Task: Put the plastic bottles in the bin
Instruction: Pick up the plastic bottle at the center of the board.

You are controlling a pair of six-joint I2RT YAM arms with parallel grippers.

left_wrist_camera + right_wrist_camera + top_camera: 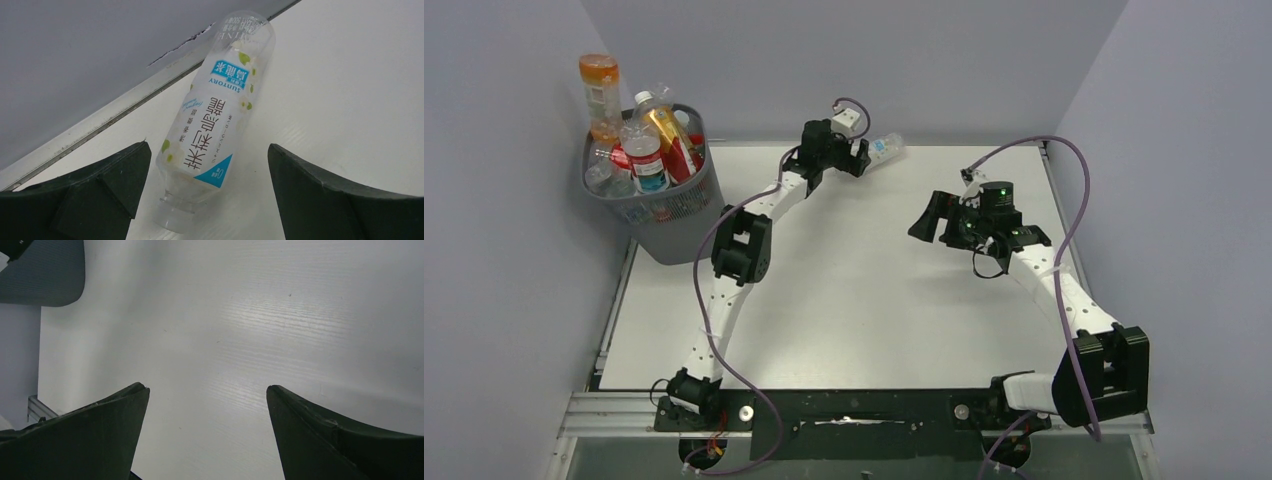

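One clear plastic bottle (215, 125) with a white and blue label lies on its side at the table's back edge (885, 149), cap towards my left wrist camera. My left gripper (208, 146) is open, its fingers on either side of the bottle's neck end without touching it (858, 157). The grey plastic bin (664, 220) stands at the back left, heaped with several bottles, one orange-capped (600, 88) on top. My right gripper (207, 387) is open and empty above bare table right of centre (932, 220). A corner of the bin (42, 275) shows in the right wrist view.
A metal rail (95, 127) and the grey back wall run just behind the lying bottle. Side walls close in the table left and right. Purple cables (1064, 190) loop off both arms.
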